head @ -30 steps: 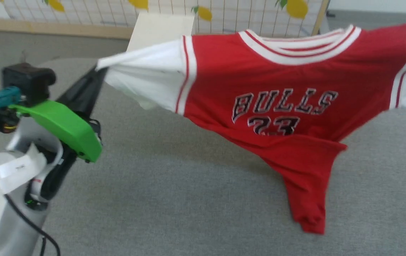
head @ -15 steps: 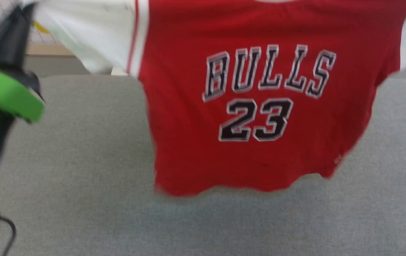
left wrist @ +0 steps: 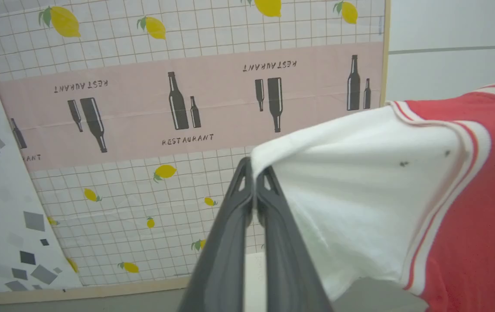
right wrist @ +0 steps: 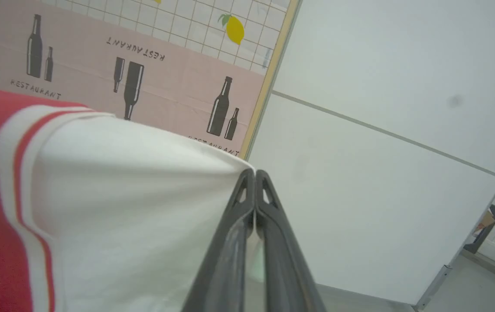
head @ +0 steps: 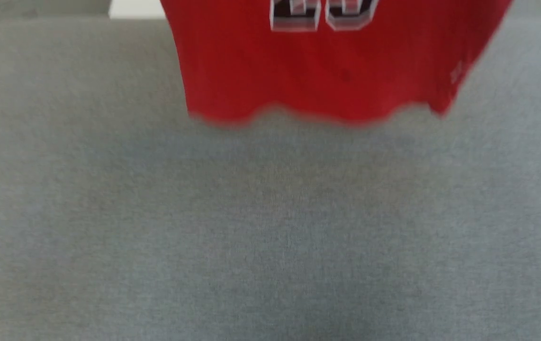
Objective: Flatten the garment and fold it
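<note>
Shirt: the shirt [head: 318, 71] hangs stretched over the grey table [head: 270, 227], with its red hem blurred.
Cut off: the head view crops the chest print, leaving only the bottoms of two black, white-edged digits, which are unreadable.
Left gripper: the left gripper [left wrist: 254, 173] has its fingers pressed together, pinching one white sleeve's tip.
Right gripper: the right gripper [right wrist: 254, 173] pinches the other sleeve's edge the same way.
Writing: "RESTAURANT" repeats on the backdrop [left wrist: 187, 108], with some copies upside down.
</note>
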You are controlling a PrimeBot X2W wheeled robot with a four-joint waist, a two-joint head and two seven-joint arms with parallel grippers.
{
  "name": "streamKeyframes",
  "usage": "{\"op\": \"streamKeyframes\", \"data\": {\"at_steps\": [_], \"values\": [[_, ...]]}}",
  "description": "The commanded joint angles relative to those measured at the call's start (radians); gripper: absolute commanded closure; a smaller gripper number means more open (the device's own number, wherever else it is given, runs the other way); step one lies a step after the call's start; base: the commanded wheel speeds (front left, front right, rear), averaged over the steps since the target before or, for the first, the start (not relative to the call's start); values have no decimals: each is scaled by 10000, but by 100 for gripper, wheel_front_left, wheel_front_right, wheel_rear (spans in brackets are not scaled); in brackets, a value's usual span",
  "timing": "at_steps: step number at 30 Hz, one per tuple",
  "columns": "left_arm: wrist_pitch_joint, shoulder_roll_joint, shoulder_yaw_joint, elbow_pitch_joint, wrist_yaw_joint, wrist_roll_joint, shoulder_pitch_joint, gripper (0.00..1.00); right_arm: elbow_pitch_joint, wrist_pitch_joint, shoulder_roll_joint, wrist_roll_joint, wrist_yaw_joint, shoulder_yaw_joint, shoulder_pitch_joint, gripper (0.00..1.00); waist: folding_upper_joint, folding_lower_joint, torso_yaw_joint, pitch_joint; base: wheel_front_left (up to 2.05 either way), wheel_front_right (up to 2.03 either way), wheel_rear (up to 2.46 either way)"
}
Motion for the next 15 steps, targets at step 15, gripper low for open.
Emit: {"op": "streamKeyframes", "data": {"at_steps": [15], "values": [[-3947, -1627, -413, 4296, -515, 971, -3336, 100, 3416, -2891, 1379, -1805, -21, -628, -2928, 100, 0, 0, 252, 2842, 0, 0, 0]]}}
